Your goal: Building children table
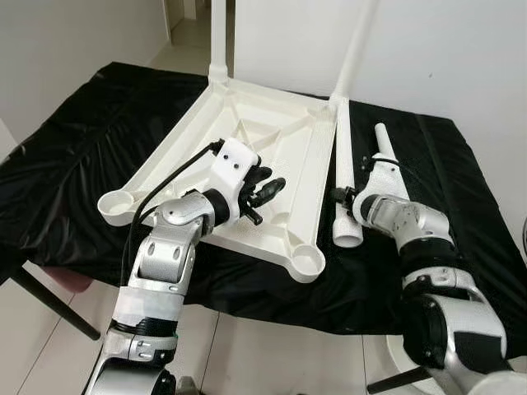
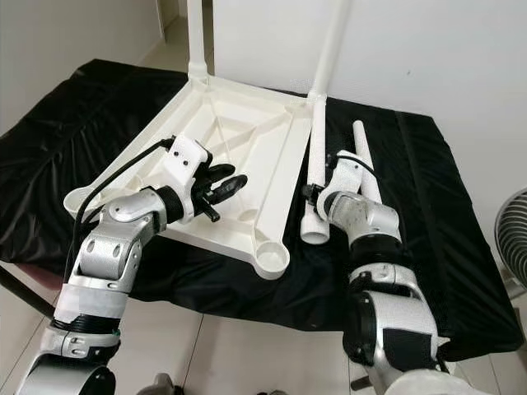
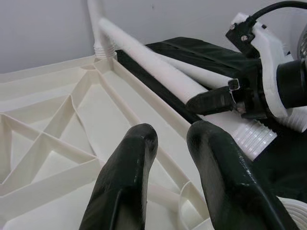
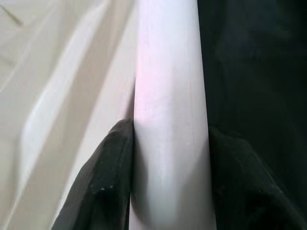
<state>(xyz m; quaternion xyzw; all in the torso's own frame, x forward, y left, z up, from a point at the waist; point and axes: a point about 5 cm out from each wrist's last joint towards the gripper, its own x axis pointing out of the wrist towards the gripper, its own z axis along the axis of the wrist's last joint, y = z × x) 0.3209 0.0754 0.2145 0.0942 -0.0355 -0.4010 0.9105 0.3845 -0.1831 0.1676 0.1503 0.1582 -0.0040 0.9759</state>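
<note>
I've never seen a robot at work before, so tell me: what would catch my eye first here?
A white plastic tabletop lies upside down on a black cloth, with two legs already standing up from its far corners. The right gripper is closed around a loose white leg lying along the tabletop's right edge, with another loose leg beside it. The left gripper hovers open over the tabletop's ribbed underside.

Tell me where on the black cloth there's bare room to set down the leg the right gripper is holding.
Bare black cloth lies left of the upturned tabletop, and a wide strip right of the spare leg. It is crowded between the tabletop's right edge and that leg, where the right gripper clamps the loose leg. The left gripper hovers open over the tabletop.
</note>
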